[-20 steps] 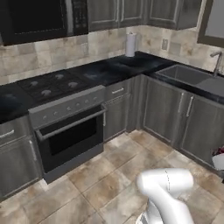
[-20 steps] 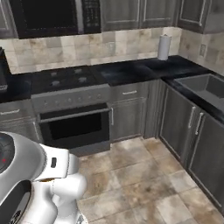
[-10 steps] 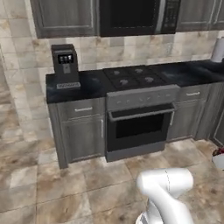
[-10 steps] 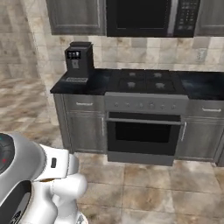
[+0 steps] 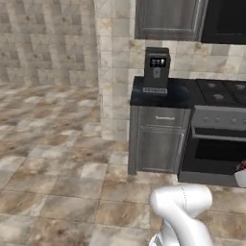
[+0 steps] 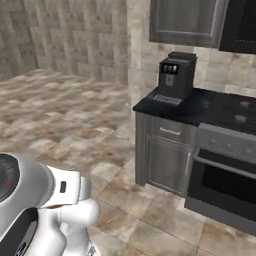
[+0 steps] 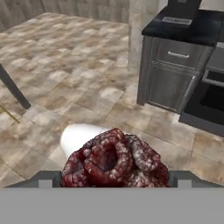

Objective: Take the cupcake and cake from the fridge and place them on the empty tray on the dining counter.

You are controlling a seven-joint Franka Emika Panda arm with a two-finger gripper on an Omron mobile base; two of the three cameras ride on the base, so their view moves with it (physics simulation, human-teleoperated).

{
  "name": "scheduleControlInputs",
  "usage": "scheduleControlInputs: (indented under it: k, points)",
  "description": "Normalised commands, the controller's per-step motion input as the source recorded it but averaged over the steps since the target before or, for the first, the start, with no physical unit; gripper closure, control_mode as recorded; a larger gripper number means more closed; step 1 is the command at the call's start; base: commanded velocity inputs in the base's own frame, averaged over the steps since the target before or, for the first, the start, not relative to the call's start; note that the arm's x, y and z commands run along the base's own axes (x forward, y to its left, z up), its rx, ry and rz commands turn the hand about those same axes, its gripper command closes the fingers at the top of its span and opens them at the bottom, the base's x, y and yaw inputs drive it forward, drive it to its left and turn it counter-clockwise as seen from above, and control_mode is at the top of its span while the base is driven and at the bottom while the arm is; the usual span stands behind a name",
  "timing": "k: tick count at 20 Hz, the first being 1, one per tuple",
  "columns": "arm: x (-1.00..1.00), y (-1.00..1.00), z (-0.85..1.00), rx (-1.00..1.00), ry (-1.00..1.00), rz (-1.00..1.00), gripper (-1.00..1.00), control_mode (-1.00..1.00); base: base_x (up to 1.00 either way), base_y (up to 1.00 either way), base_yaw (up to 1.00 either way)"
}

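Note:
The cupcake (image 7: 113, 158), in a white cup with a lumpy dark red top, fills the bottom of the hand view. It sits between the fingers of my gripper (image 7: 114, 178), which is shut on it and holds it above the tiled floor. A small reddish bit of the cupcake (image 5: 241, 167) also peeks in at the right edge of the left base view. The cake, the fridge, the tray and the dining counter are out of view.
A black coffee machine (image 5: 156, 69) stands on the end of a black worktop (image 6: 170, 107) over grey cabinets, beside a dark oven (image 5: 216, 144). Tiled floor (image 5: 53, 158) lies wide to the left. A dark slanted leg (image 7: 13, 89) crosses the hand view's left.
The whole picture has swung: the base has turned left, so the sink corner left the views and the coffee machine and the wall end came in. The cupcake stays in my gripper.

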Motion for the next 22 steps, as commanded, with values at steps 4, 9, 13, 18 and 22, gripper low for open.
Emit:
scheduleControlInputs:
  k: [4,9,13,18,22]
  points:
    - [0.00,0.00,0.00,0.00,0.00,0.00,1.00,1.00,0.95,0.49,0.47]
    - [0.00,0.00,0.00,0.00,0.00,0.00,1.00,1.00,1.00,0.40,0.37]
    - [0.00,0.00,0.00,0.00,0.00,0.00,1.00,1.00,1.00,0.36,0.33]
    - [0.00,0.00,0.00,0.00,0.00,0.00,1.00,1.00,1.00,0.37,0.31]
    - [0.00,0.00,0.00,0.00,0.00,0.00,1.00,1.00,1.00,0.34,0.31]
